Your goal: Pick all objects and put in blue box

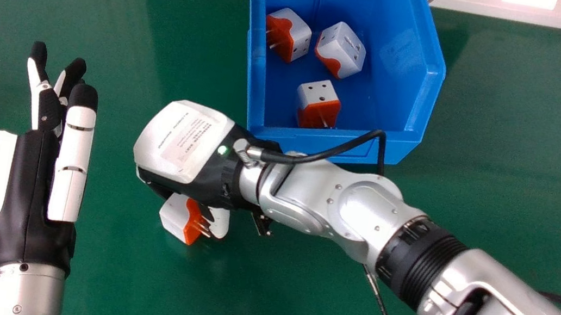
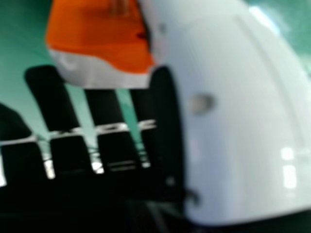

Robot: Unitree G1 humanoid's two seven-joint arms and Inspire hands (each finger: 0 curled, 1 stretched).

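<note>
Three white-and-orange plug adapters sit inside the blue box (image 1: 429, 85) at the far side of the green table (image 1: 190, 18) as we look down over the robot's work. One adapter (image 1: 304, 29) stands at the far left of the trio, its prongs toward the box's left wall; a second (image 1: 348, 49) lies tilted just to its right; the third (image 1: 319, 94) is nearer, with its orange side facing us. In front of the box, a fourth adapter (image 1: 176, 217) is at the near edge of the right hand (image 1: 178, 140), its white part to the left and its metal prongs pointing right. The hand's back is turned up to us, with a small green light (image 1: 223, 150) glowing near the wrist. From the right hand view we see its fingers (image 2: 109, 145) nearly straight and side by side, the thumb (image 2: 233, 116) along their right, and the fourth adapter right at their tips, though we cannot tell whether they grip it. At the left of the table, we find the left hand (image 1: 32, 188) with its fingers loosely spread and pointing toward the far side
</note>
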